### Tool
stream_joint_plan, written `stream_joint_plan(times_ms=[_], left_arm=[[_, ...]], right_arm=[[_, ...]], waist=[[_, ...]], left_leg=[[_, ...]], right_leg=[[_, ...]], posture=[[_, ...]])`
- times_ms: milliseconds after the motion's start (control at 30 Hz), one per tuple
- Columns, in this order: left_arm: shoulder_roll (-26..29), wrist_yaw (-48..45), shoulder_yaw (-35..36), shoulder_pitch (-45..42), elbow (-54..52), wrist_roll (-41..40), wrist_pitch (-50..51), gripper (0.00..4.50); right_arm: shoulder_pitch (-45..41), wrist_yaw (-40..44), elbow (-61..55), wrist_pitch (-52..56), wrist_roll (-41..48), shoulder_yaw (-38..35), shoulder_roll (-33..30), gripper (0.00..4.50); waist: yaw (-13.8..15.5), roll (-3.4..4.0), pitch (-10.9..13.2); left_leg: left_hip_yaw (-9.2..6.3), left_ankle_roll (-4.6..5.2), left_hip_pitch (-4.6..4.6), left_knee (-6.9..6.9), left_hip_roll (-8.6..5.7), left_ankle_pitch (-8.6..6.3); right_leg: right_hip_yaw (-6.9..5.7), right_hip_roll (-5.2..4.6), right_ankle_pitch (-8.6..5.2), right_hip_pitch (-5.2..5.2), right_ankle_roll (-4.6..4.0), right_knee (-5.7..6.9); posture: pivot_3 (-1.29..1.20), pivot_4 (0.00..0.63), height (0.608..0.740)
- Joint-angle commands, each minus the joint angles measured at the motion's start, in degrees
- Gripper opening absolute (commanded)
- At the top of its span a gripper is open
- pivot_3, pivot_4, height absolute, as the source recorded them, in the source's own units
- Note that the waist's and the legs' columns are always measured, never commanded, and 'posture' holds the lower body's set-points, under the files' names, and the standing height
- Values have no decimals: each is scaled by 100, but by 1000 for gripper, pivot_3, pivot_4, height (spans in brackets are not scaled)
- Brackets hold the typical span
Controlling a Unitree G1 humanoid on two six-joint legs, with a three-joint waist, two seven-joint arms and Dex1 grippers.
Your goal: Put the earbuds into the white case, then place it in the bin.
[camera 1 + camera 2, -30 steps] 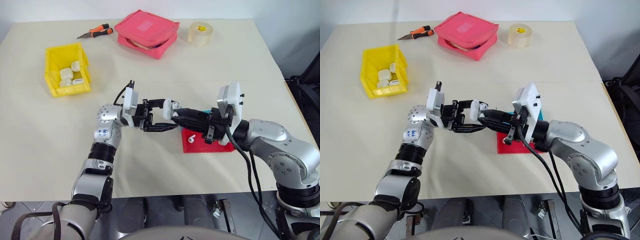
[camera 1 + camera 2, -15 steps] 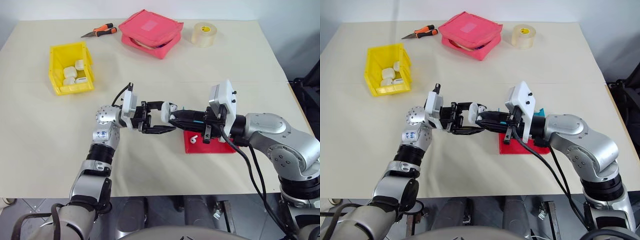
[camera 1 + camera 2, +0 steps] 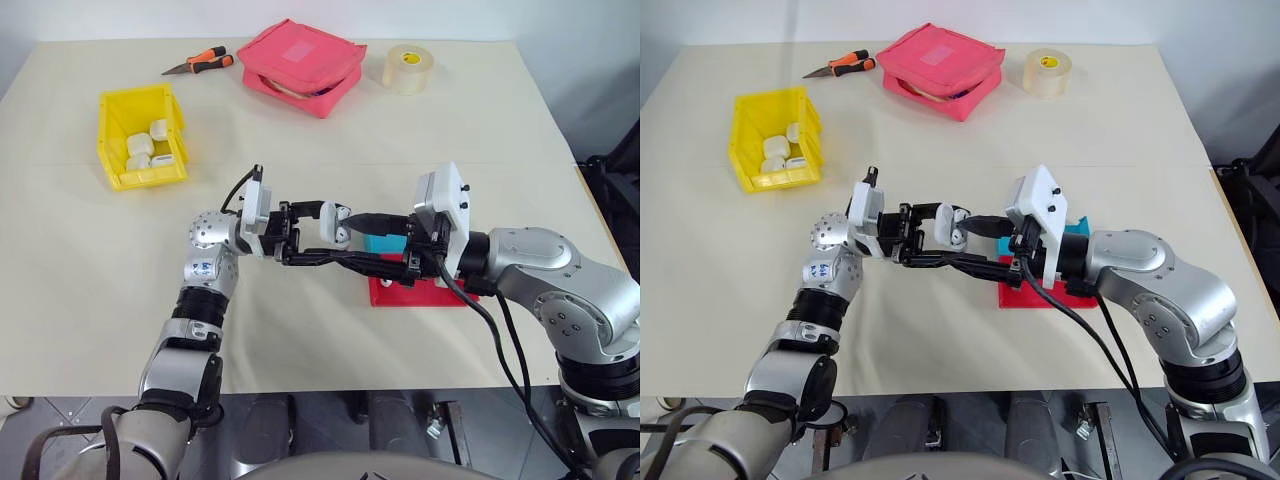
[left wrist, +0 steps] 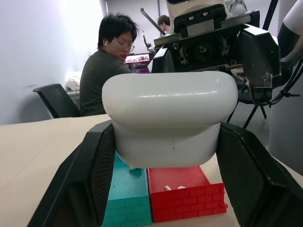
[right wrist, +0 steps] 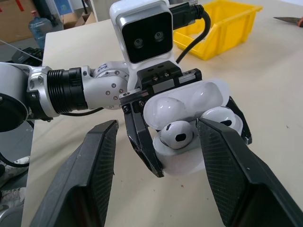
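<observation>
My left gripper (image 3: 322, 236) is shut on the white case (image 3: 336, 222) and holds it in the air over the table's middle. The lid (image 5: 189, 98) stands open, and two earbuds (image 5: 179, 135) sit in the case's wells. My right gripper (image 3: 352, 240) faces it, open, not touching it. The yellow bin (image 3: 108, 140) stands at the far left and holds several white cases. In the left wrist view the case (image 4: 168, 118) sits between both black fingers (image 4: 90, 179).
A red tray (image 3: 425, 293) and a teal tray (image 3: 381, 244) lie under my right gripper; small white pieces (image 4: 173, 187) lie in the red one. A pink pouch (image 3: 295, 65), tape roll (image 3: 408, 68) and orange-handled pliers (image 3: 195, 63) sit at the far edge. A person (image 4: 106, 66) sits beyond.
My right gripper's fingers have spread from nearly shut at the case to wide open around it. The left gripper and the case have stayed put. The camera shifted slightly.
</observation>
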Motion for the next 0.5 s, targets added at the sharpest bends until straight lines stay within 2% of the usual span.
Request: stream_joint_plan(times_ms=[33, 333, 500], left_arm=[[52, -76, -52, -101, -17, 49, -104, 2793], [112, -5, -45, -204, 225, 165, -208, 2793], [237, 285, -193, -310, 260, 560, -224, 2793]], right_arm=[[-182, -116, -286, 62, 200, -350, -58, 2761], [-214, -183, -493, 287, 475, -651, -240, 2761], [-221, -598, -522, 801, 440, -826, -656, 2761]], waist=[[0, 0, 0], [4, 0, 0], [13, 0, 0]], left_leg=[[0, 0, 0, 0, 0, 0], [-1, 0, -1, 0, -1, 0], [-1, 0, -1, 1, -2, 0]], right_leg=[[0, 0, 0, 0, 0, 0], [0, -1, 0, 0, 0, 0], [-1, -3, 0, 0, 0, 1]], posture=[[0, 150, 740], [0, 150, 740], [0, 150, 740]])
